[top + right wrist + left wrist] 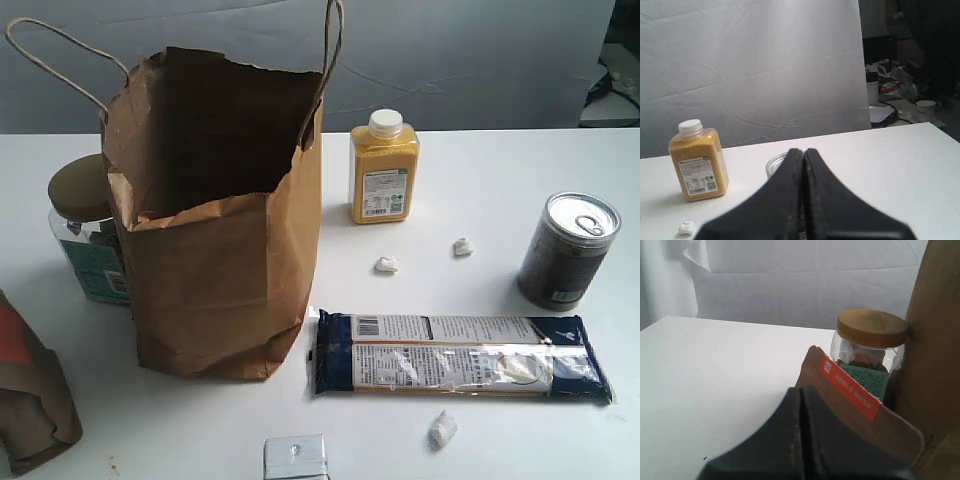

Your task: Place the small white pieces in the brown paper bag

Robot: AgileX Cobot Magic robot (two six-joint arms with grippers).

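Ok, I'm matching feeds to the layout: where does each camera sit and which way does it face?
Exterior: raised, looking down at the brown paper bag, yellow bottle, can and small white pieces; no robot part shows.
Left wrist: low, behind the shut left gripper, facing the short wrinkled bag and jar.
Right wrist: low, behind the shut right gripper, facing the yellow bottle and can.
Shared: yellow bottle in exterior and right wrist; jar in exterior and left wrist.

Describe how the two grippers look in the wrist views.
The left gripper and right gripper look alike: two matte black fingers each, broad at the base, tapering to a narrow tip. No cables or markings show. The arms themselves are out of view.
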